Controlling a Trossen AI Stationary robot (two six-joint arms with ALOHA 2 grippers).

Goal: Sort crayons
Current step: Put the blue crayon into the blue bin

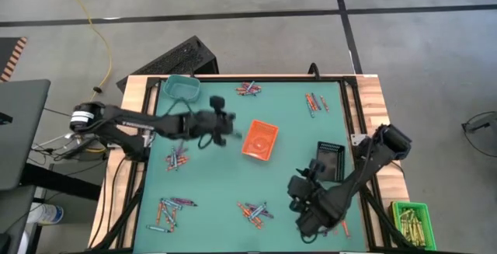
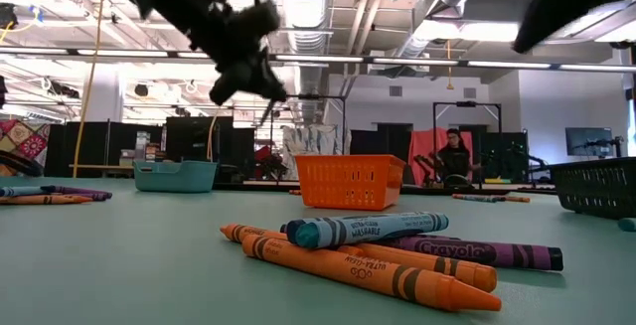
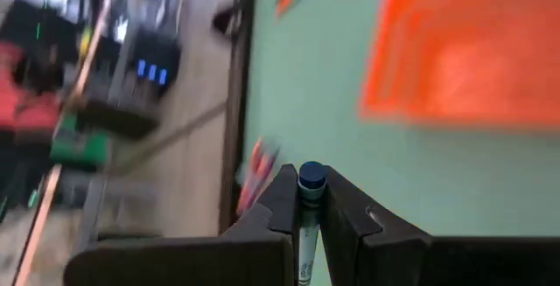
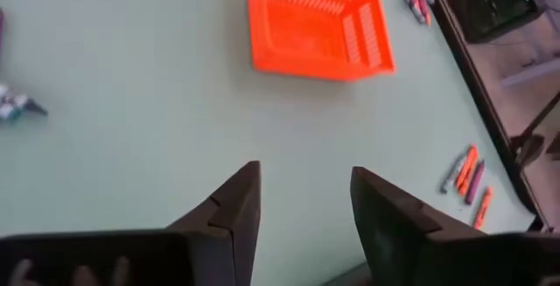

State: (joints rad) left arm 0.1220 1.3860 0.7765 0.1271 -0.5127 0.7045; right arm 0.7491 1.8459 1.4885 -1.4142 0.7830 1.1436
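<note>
Crayons lie in small heaps on the green mat: far middle (image 1: 248, 90), far right (image 1: 314, 102), left (image 1: 177, 159), near left (image 1: 171, 210) and near middle (image 1: 255, 211), the last close up in the low view (image 2: 368, 250). My left gripper (image 1: 225, 135) hangs above the mat just left of the orange tray (image 1: 260, 139), shut on a blue crayon (image 3: 311, 178). My right gripper (image 4: 302, 198) is open over bare mat near the black tray (image 1: 330, 159), with nothing between its fingers. It points toward the orange tray (image 4: 315, 24). My left gripper pinches the blue crayon between its two fingers (image 3: 341, 212). The crayon lies along the fingers, and its blue end (image 3: 311, 175) shows at their tips. Its wrapped shaft (image 3: 304, 264) runs back between them. It is lifted clear of the mat.
A teal tray (image 1: 180, 88) stands at the far left of the mat. A green basket of yellow sticks (image 1: 411, 223) sits off the table's near right corner. Black rails (image 1: 373, 99) border the mat. Bare mat lies between the heaps.
</note>
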